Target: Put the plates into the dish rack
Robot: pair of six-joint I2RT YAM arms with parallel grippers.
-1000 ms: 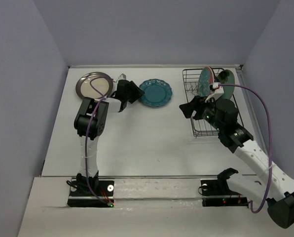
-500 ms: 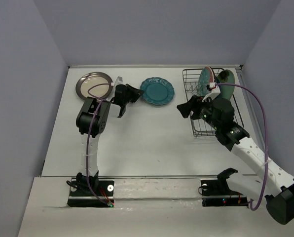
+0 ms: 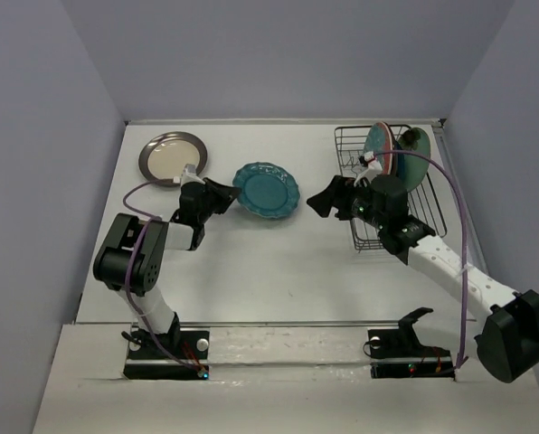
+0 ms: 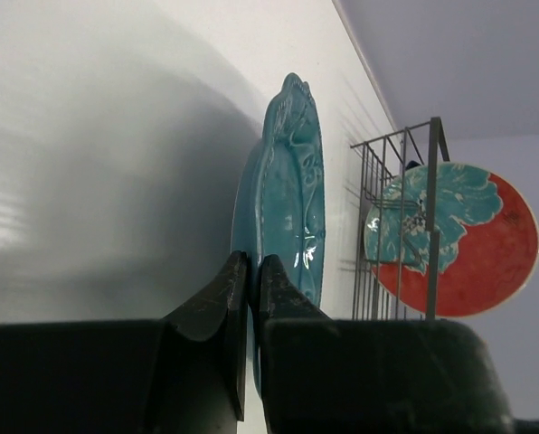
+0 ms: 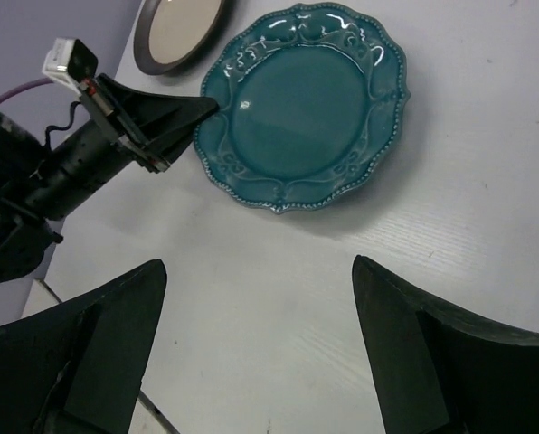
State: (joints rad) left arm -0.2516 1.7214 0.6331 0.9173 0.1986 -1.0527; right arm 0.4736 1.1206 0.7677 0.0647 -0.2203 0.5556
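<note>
Now the left end effector [image 4: 250, 271] is pinched tight on the rim of the scalloped teal plate [image 4: 292, 194], which is held above the surface [image 3: 251, 262] between the cream plate [image 3: 173, 155] and the dish rack [image 3: 349, 149]. The right end effector [image 5: 259, 267] hovers nearby, spread wide. A red floral plate [image 3: 378, 143] stands upright at the rack's far end.

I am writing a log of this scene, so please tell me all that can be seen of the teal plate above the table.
The teal plate is round, glossy and ceramic-looking, with a scalloped rim and raised scroll relief around a smooth centre. It is whole and empty, held face up above the white table, left of the dish rack. The left gripper pinches its rim.
</note>
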